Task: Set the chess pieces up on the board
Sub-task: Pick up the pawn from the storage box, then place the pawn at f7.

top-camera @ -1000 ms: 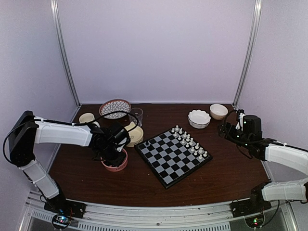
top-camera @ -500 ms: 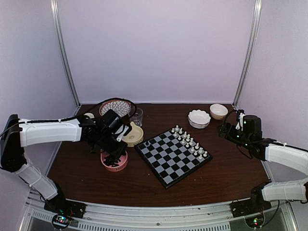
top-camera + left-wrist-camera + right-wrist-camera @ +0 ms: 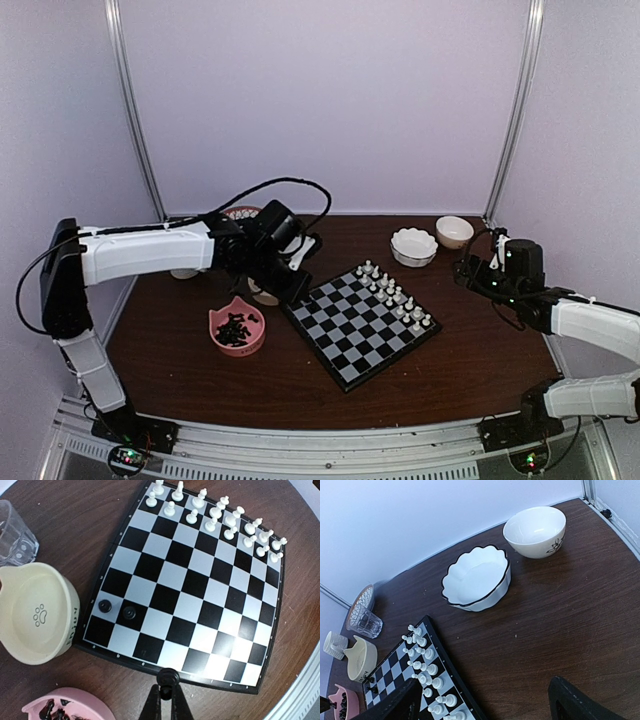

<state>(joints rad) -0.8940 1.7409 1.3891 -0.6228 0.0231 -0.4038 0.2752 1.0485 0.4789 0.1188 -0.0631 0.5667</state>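
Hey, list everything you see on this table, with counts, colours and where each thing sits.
table: one, dark brown
chessboard: one, black and light grey, centre
white chessmen: sixteen, two rows along one board edge
placed black chessmen: two, near a board corner
pink bowl: one, left of board
loose black chessmen: heap, in pink bowl
paw-print bowl: one, cream, beside board
glass: one, clear, behind it
patterned bowl: one, far left
small cup: one, cream
scalloped bowl: one, white, black rim
round bowl: one, cream, far right
left end effector: shut on held black chessman
right end effector: open, empty
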